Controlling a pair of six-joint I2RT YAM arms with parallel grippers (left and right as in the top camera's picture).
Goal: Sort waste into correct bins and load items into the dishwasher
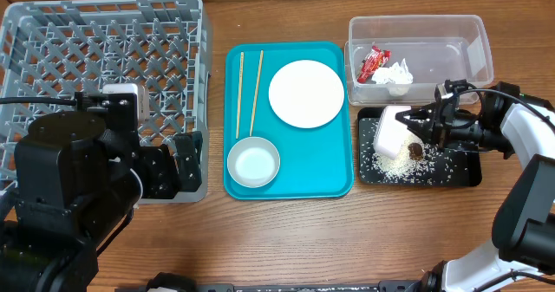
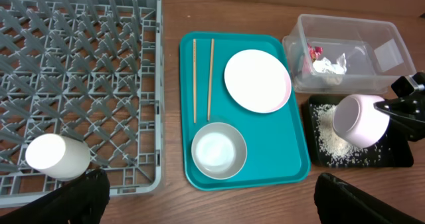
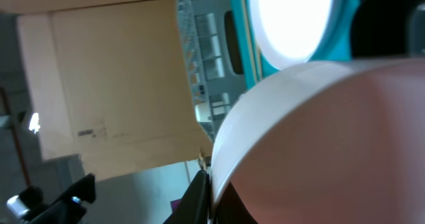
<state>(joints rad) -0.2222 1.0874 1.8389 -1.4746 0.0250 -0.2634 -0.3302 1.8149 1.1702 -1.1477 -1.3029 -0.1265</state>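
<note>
The right end effector (image 1: 414,119) grasps the pink bowl (image 1: 390,134), tipped over the black tray (image 1: 460,172) with rice (image 1: 390,166) and a brown morsel (image 1: 416,151). The clear tub (image 1: 477,58) holds a wrapper (image 1: 374,61) and napkin (image 1: 395,74). A cup (image 2: 56,155) lies in the rack (image 1: 104,41). The left end effector (image 1: 176,166) is released.

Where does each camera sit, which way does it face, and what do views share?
Overhead: above the table, looking straight down; both arms show, right gripper at the black tray.
Left wrist: by the dish rack, facing the teal tray; its open fingers frame the bottom.
Right wrist: close against the tipped pinkish bowl it grips; two dark fingers below.
Shared: bowl and white plate appear in all three.
</note>
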